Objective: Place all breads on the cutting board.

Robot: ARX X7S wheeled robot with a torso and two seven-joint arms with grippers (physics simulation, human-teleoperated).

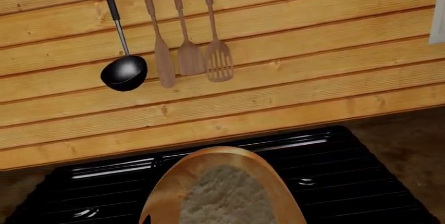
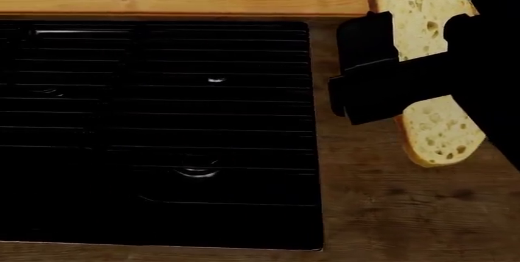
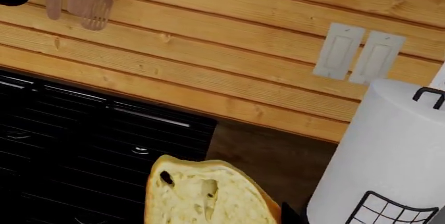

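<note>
Large pale slice [image 2: 430, 61], air holes and golden crust, at right of head view, held clear of the wooden counter [image 2: 390, 213]. Right gripper [image 2: 398, 85] is clamped across its middle, dark jaws crossing the crumb; slice stands on edge, top end near the upper frame edge, lower end hanging just right of the cooktop [image 2: 154, 128]. Gripped mid-length, probably so it balances and neither end droops.

Right wrist view: the slice [image 3: 208, 195] fills bottom centre, crust edge at its right. Beyond it the cooktop [image 3: 83, 146] at left, a strip of counter, a white paper-towel roll [image 3: 389, 151] on a black wire holder at right, two wall switches [image 3: 358, 54] above on the plank wall.

Left wrist view: a glossy golden-brown rounded piece [image 1: 222, 190] with rough grey-tan middle fills bottom centre, close to the camera, over the cooktop [image 1: 347, 177]. Likely the roll in the left gripper, but fingers are out of frame; grip state cannot be told. Ladle [image 1: 124, 72] and three wooden utensils [image 1: 189, 52] hang on the wall above.

Cutting board not in any view; nothing placed yet.

Room: open counter below the slice in head view. Towel roll stands close on the right; a swing that way risks a knock. Cooktop side is flat and unobstructed.
</note>
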